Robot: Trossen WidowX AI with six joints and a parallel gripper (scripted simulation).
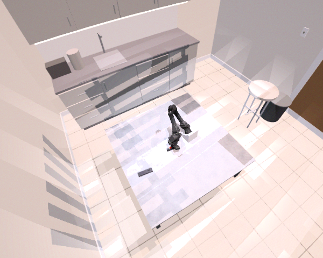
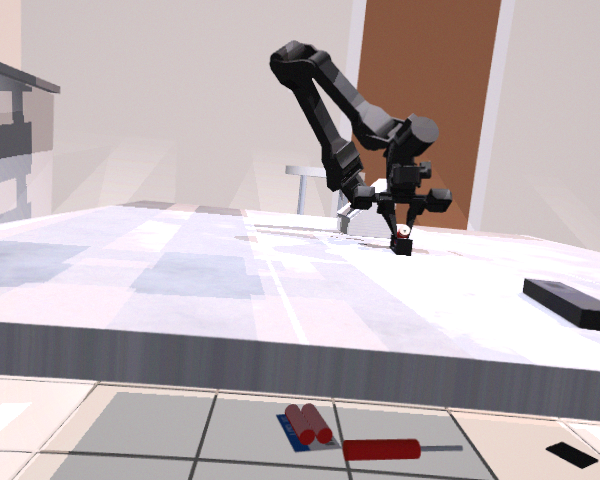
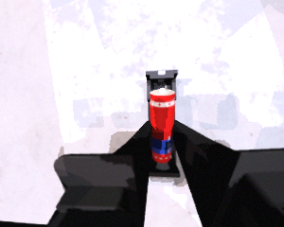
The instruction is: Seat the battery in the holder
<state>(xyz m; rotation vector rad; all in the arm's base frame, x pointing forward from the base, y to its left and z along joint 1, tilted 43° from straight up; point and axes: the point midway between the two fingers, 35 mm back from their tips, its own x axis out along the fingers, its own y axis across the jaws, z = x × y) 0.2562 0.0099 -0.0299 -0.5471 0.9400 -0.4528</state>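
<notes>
The red-and-blue battery (image 3: pixel 162 124) lies along the black holder (image 3: pixel 161 80), its long axis pointing away from the wrist, the pale end near the far wall and the spring (image 3: pixel 162 165) end nearest. It seems slightly raised. The gripper (image 3: pixel 163 156) pinches its blue part, well apart from the worktop's (image 2: pixel 197 279) edges.

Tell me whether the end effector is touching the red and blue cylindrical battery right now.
Touching. The wrist view shows the end effector with its dark fingers closed against both sides of the red and blue cylindrical battery, no gap.
</notes>
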